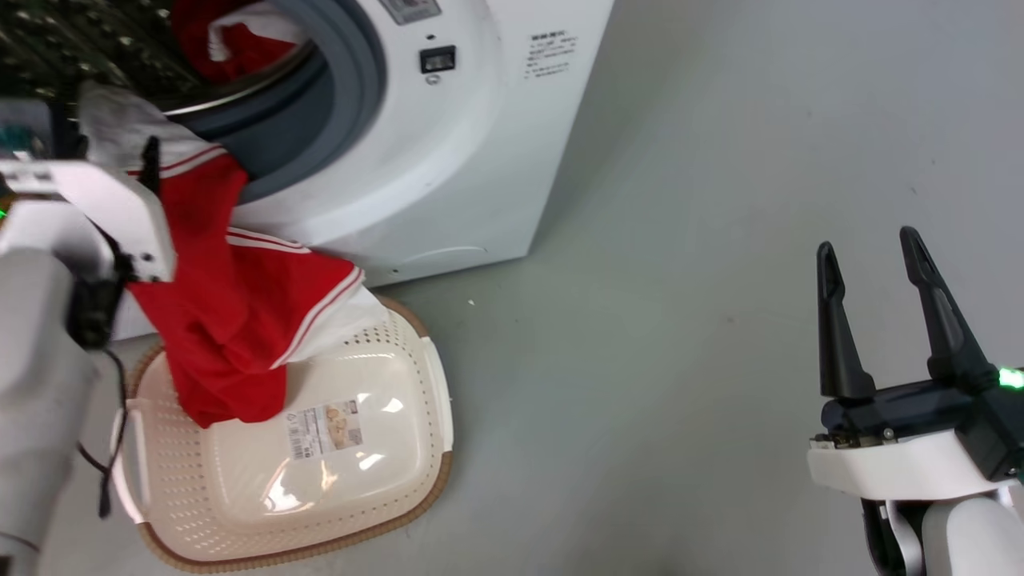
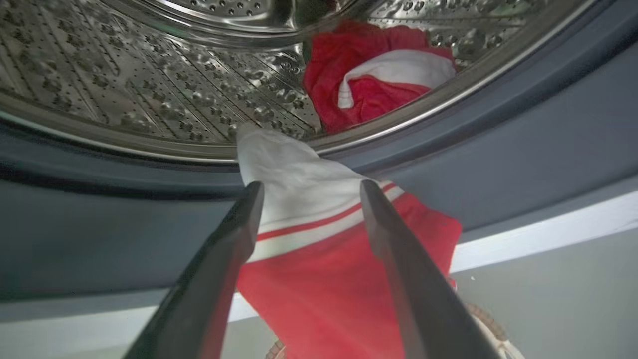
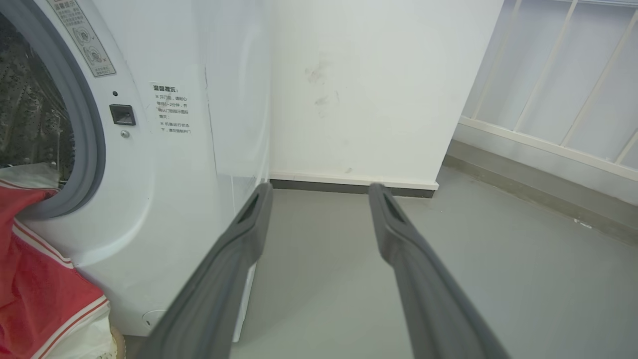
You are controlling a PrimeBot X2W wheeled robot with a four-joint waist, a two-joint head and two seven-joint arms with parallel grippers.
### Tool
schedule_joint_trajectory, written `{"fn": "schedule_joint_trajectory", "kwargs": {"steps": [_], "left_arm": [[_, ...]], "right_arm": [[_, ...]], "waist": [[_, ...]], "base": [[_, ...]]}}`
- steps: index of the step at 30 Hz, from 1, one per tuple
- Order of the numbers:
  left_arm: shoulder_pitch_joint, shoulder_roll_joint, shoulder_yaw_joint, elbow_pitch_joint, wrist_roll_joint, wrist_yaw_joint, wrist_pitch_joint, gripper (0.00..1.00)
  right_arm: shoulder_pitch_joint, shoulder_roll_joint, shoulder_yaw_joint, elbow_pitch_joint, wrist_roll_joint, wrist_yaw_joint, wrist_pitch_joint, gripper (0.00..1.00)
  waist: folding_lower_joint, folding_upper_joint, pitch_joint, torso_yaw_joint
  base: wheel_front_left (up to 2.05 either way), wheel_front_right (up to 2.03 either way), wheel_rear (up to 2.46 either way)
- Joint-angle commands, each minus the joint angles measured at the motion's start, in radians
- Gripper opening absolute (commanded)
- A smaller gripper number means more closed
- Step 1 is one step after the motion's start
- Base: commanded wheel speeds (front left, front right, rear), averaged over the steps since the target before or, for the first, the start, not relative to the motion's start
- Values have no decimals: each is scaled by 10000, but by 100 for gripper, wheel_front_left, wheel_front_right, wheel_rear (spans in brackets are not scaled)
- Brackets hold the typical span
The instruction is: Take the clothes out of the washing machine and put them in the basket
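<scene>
A red garment with white stripe trim (image 1: 232, 320) hangs from the porthole lip of the white washing machine (image 1: 448, 160), and its lower end reaches into the cream basket (image 1: 384, 480) on the floor below. My left gripper (image 2: 310, 188) is at the porthole, open, fingers either side of the garment's white top. Another red and white garment (image 2: 374, 85) lies inside the steel drum (image 2: 149, 75). My right gripper (image 1: 870, 240) stands open over bare floor, far right of the machine, holding nothing.
The basket sits against the washer's front, with a label sticker (image 1: 324, 430) on its bottom. Grey floor (image 1: 680, 360) stretches to the right. In the right wrist view a white wall (image 3: 374, 89) stands behind the machine and a white railing (image 3: 558, 99) runs to the right.
</scene>
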Motion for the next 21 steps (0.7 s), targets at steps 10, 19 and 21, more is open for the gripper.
{"fn": "schedule_joint_trajectory", "kwargs": {"steps": [10, 19, 21], "left_arm": [[-1333, 1254, -520, -430, -204, -378, 4803, 100], [-1357, 1355, -715, -432, -594, -307, 6833, 91], [-1238, 1294, -689, -476, -707, -269, 6866, 0]], "right_arm": [[-424, 17, 241, 94, 370, -11, -19, 100], [-631, 17, 309, 83, 476, -11, -19, 100], [-684, 17, 302, 90, 469, -11, -19, 100]], "waist": [[0, -1, 858, -695], [0, -1, 1247, -843], [0, -1, 1290, -842]], "base": [[0, 0, 0], [0, 0, 0], [0, 0, 0]]}}
